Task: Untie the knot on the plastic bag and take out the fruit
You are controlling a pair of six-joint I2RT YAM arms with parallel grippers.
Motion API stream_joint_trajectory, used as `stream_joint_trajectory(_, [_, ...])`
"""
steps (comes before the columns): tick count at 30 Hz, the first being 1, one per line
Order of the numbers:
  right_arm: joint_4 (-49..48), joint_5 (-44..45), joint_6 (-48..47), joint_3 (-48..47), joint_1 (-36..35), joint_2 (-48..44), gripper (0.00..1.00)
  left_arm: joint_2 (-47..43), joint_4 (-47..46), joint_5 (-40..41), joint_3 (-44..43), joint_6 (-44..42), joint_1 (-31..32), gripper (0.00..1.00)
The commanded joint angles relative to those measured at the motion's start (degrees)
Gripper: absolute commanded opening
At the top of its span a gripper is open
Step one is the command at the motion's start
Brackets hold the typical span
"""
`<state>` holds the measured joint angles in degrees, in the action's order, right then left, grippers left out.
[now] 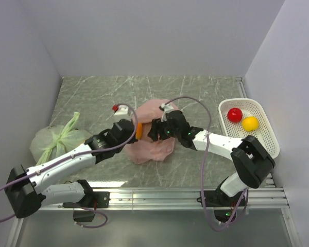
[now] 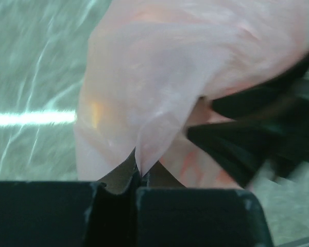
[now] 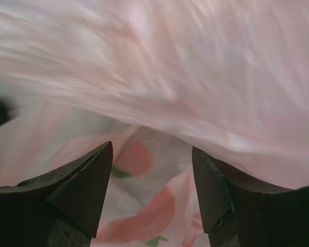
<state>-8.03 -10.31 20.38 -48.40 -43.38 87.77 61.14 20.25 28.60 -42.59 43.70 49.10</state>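
Judging from the overhead view, the task is rated as partly done. The plastic bag point(image 1: 154, 146) is seen lying slack at the middle of the table point(image 1: 92, 98), between the two arms. The left gripper point(image 1: 135, 133) is placed at its left edge and the right gripper point(image 1: 154, 134) over its middle. A red fruit point(image 1: 235, 114) and a yellow fruit point(image 1: 250, 123) are found in the white basket point(image 1: 268, 141) at the right (whether they came from this bag is not shown). An orange object point(image 1: 139, 129), probably a fruit, is seen at the bag's left edge, just beside the left gripper. The knot cannot be located in any view, so its untying is neither confirmed nor ruled out. Removal of any fruit inside the bag is judged to be what is left.

The left wrist view supplies what the overhead view hides. The left gripper's fingers are pressed together on a fold of the pink film, which rises like a tent from the pinch point. An orange patch point(image 2: 96, 114) is noted through the film, which suggests that the object is inside.

In the right wrist view the right gripper is shown released. Its fingers point(image 3: 87, 190) are spread apart, with printed film (red shapes, green marks) between them and nothing grasped.

Only the overhead view shows the basket and a pale green bag point(image 1: 54, 140) at the far left, well apart from the work.
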Motion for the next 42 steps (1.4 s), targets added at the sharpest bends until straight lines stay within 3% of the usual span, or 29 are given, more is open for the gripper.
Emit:
stream_joint_trajectory(1, [-2.5, 7.8, 6.2, 4.0, 4.3, -2.7, 0.7, 3.9, -6.4, -1.4, -13.3, -10.6, 3.5, 0.01])
stream_joint_trajectory(2, [-4.3, 7.7, 7.4, 5.4, 6.5, -4.3, 0.7, 4.5, -6.8, -1.0, -15.1, -11.9, 7.7, 0.01])
stream_joint_trajectory(5, [-6.2, 6.4, 8.7, 9.3, 9.1, -7.9, 0.7, 4.3, -7.4, -2.8, -17.5, -11.9, 11.9, 0.01])
stream_joint_trajectory(9, [-5.2, 6.0, 4.8, 10.4, 9.1, -10.8, 0.72, 1.7, -5.3, -0.3, -9.5, -4.9, 11.5, 0.0])
stream_joint_trajectory(12, [-4.5, 4.9, 2.7, 10.6, 8.1, -11.7, 0.76, 2.4, 0.4, -3.4, -4.5, 3.3, 8.9, 0.0])
stream_joint_trajectory(16, [-2.2, 5.6, -1.7, 9.1, 5.2, -11.7, 0.81, 3.9, 2.3, -5.2, 2.0, 7.5, 8.2, 0.01])
stream_joint_trajectory(26, [12.1, 11.9, -9.6, 4.1, -3.3, -7.1, 0.87, 5.7, -0.5, -11.1, 5.4, 5.9, 8.3, 0.07])
stream_joint_trajectory(30, [16.6, 16.5, -5.6, 5.2, -3.4, -6.6, 0.9, 6.1, -1.6, -10.9, 5.4, 6.0, 8.3, 0.09])
stream_joint_trajectory(38, [21.6, 11.4, 0.9, 6.5, -3.4, -3.8, 0.91, 10.3, -2.1, -8.9, 4.5, 5.2, 8.1, 0.09])
stream_joint_trajectory(42, [18.1, 8.5, 3.2, 8.0, -4.9, -3.0, 0.93, 11.6, -4.0, -6.0, 4.1, 4.7, 5.9, 0.08])
